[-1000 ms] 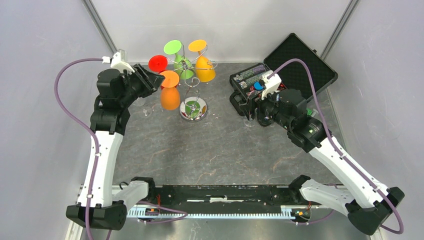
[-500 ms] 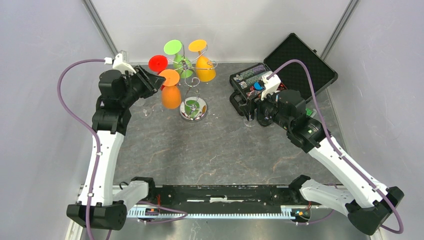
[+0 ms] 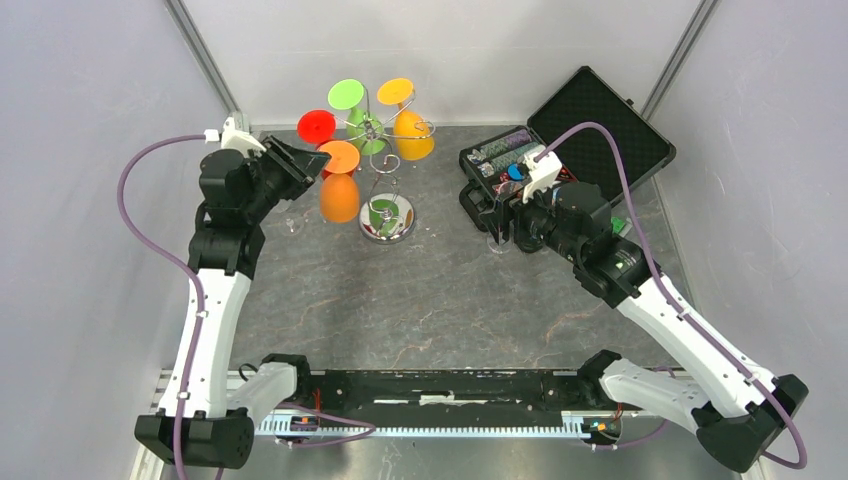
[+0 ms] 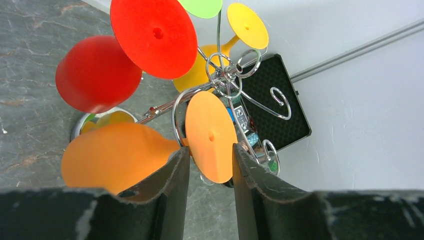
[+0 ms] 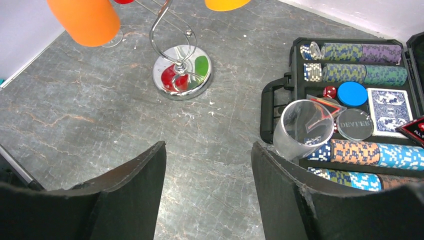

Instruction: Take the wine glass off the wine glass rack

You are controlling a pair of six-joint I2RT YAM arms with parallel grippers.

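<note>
The wine glass rack is a chrome wire stand with a round shiny base, at the back centre of the table. Orange, red, green and yellow glasses hang upside down from its curled arms. My left gripper is part open around the round foot of the orange wine glass. In the left wrist view that foot fills the gap between both fingers, and the bowl hangs to the left. My right gripper stands open and holds nothing, right of the rack base.
An open black poker chip case lies at the back right. A clear glass stands at its near edge, beside my right gripper. Another clear glass stands on the table under the left arm. Grey walls close in the sides and back.
The left jaws have narrowed around the orange glass's foot, and the left wrist has tilted slightly. The right arm has stayed still.
</note>
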